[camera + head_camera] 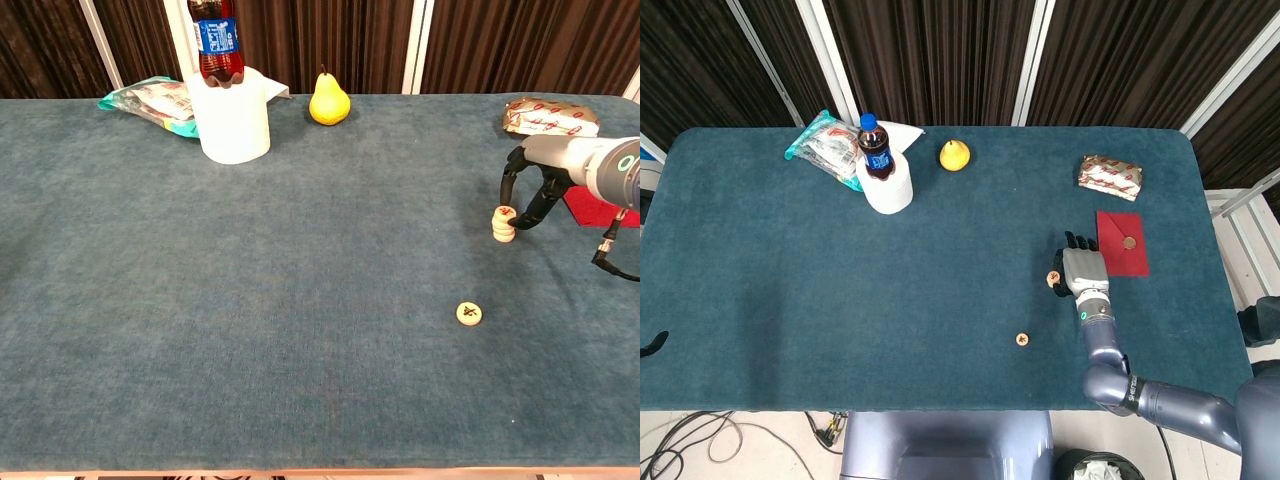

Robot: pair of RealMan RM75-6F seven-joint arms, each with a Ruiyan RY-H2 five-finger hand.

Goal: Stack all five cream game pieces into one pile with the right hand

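Note:
A short stack of cream game pieces (504,226) stands on the blue table (300,300), right of centre; the head view shows the stack (1052,279) just left of my right hand (1081,268). My right hand (532,186) arches over it from the right. Its fingertips (517,219) pinch the top piece with the red mark. One loose cream piece (470,313) lies flat nearer the front edge, also visible as the loose piece (1022,339) from above. A round seal rests on a red envelope (1122,256). Only a dark tip of my left hand (650,345) shows at the left edge.
At the back left stand a cola bottle (876,148) in a white roll (235,122), a snack bag (823,145) and a yellow pear (329,99). A wrapped packet (1110,176) lies at the back right.

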